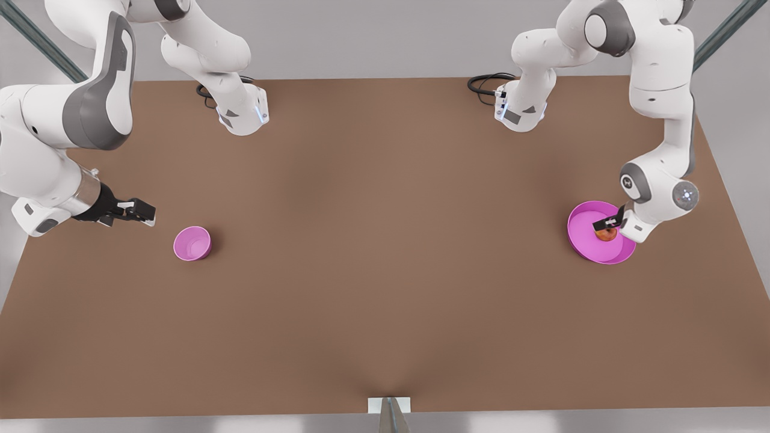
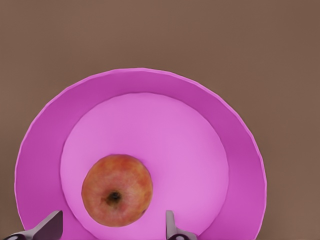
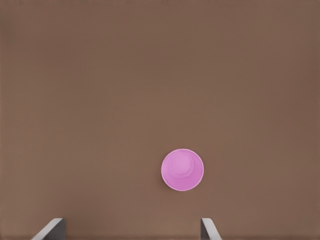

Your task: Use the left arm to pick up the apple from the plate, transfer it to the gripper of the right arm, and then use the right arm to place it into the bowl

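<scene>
My left gripper [image 2: 112, 231] fingers spread wide either side of the apple [image 2: 117, 190], lying at the plate's [image 2: 235, 130] seven o'clock.

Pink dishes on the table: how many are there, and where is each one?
2. The plate lies at the front view's right, holding the apple under the open left gripper. The bowl stands at the front view's left, near the open right gripper.
</scene>
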You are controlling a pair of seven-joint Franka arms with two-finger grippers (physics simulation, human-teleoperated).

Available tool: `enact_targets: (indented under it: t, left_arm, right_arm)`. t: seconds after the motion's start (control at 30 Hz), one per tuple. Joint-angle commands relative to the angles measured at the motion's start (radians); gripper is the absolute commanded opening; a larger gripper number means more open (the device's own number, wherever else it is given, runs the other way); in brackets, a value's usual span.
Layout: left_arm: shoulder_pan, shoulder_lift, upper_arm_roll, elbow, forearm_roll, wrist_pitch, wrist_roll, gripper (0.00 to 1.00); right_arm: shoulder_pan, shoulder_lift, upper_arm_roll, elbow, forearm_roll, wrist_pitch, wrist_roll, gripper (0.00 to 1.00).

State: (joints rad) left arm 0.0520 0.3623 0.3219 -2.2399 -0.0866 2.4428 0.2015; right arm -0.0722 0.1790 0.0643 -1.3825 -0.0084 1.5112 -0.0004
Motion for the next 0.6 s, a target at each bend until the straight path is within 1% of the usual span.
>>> enact_targets:
  t: [0.0,0.2,0.37,0.47,0.53,0.57]
  left_arm:
    - [0.000,0.009,0.000,0.000,0.002,0.045,0.130,1.00]
    - [0.000,0.061,-0.003,0.003,-0.018,0.114,0.130,1.00]
    - [0.002,0.076,-0.004,0.003,-0.018,0.127,0.130,0.99]
    - [0.002,0.081,-0.006,0.003,-0.018,0.128,0.130,0.94]
    - [0.003,0.083,-0.006,0.005,-0.018,0.128,0.130,0.87]
    - [0.002,0.083,-0.007,0.006,-0.018,0.128,0.130,0.86]
  right_arm:
    - [0.000,-0.001,0.000,0.000,0.001,0.000,-0.001,1.00]
    - [0.000,-0.001,-0.003,0.000,0.002,0.001,-0.009,1.00]
    - [0.000,-0.001,-0.003,0.000,0.002,0.000,-0.010,1.00]
    - [0.000,-0.001,-0.004,0.000,0.002,0.000,-0.015,1.00]
    - [0.000,-0.001,-0.004,0.000,0.002,0.000,-0.015,1.00]
    - [0.000,-0.001,-0.004,0.000,0.002,0.000,-0.016,1.00]
